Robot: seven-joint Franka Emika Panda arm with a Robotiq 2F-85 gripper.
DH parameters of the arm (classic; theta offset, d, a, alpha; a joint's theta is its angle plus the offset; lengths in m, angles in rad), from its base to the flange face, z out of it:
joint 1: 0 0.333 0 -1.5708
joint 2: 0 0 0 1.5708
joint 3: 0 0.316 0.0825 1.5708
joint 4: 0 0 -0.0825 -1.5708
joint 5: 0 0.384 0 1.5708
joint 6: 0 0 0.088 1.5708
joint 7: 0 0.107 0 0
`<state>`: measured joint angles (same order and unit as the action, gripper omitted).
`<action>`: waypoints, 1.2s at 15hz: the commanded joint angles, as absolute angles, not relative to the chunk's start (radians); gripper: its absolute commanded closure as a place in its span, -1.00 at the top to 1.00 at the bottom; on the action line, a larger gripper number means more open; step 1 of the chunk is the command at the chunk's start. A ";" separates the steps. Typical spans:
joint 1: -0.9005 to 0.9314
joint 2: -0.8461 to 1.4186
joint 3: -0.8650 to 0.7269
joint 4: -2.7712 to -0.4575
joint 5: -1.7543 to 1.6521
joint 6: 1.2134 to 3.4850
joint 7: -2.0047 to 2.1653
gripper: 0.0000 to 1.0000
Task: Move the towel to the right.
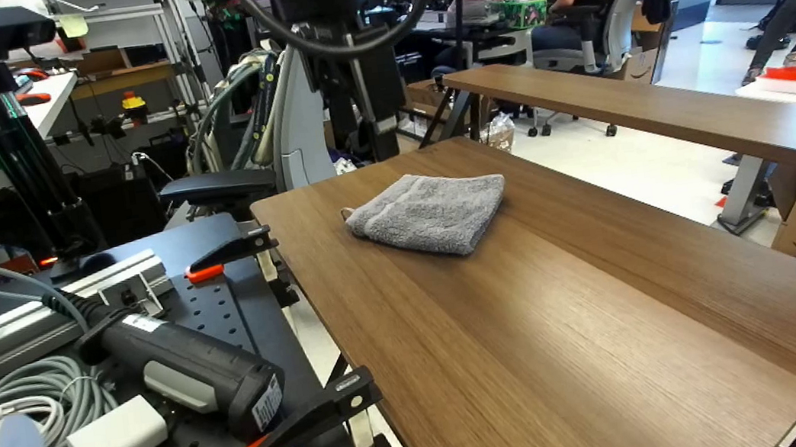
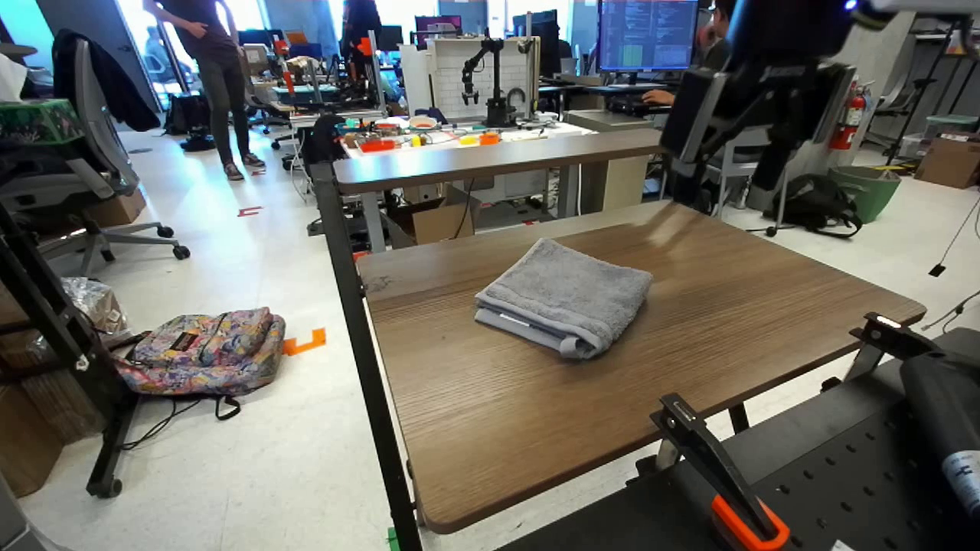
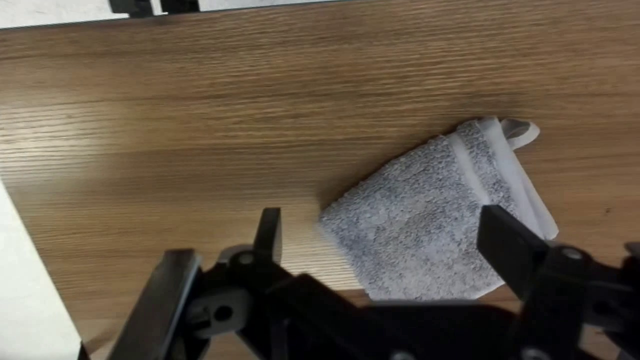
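Observation:
The grey towel (image 1: 431, 213) lies folded on the brown wooden table (image 1: 575, 339), and a small loop sticks out at one corner. It also shows in an exterior view (image 2: 566, 295) and in the wrist view (image 3: 425, 225). My gripper (image 3: 381, 215) is open and empty. In the wrist view the towel appears between and beyond the fingers, partly covered by the right finger and the gripper body. In both exterior views the gripper (image 1: 365, 139) (image 2: 727, 180) hangs above the table, clear of the towel.
A black perforated side table (image 1: 227, 330) with clamps (image 1: 316, 419), a dark handheld device (image 1: 186, 367) and cables adjoins one table edge. A black post (image 2: 360, 367) stands at another edge. A second wooden tabletop (image 1: 660, 112) stands beyond a gap.

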<state>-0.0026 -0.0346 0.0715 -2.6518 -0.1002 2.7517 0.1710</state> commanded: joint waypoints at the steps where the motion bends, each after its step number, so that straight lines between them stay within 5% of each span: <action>1: 0.045 0.142 0.088 -2.545 -0.225 2.807 0.355 1.00; 18: 0.313 0.608 -0.107 -2.174 -0.187 2.786 0.516 1.00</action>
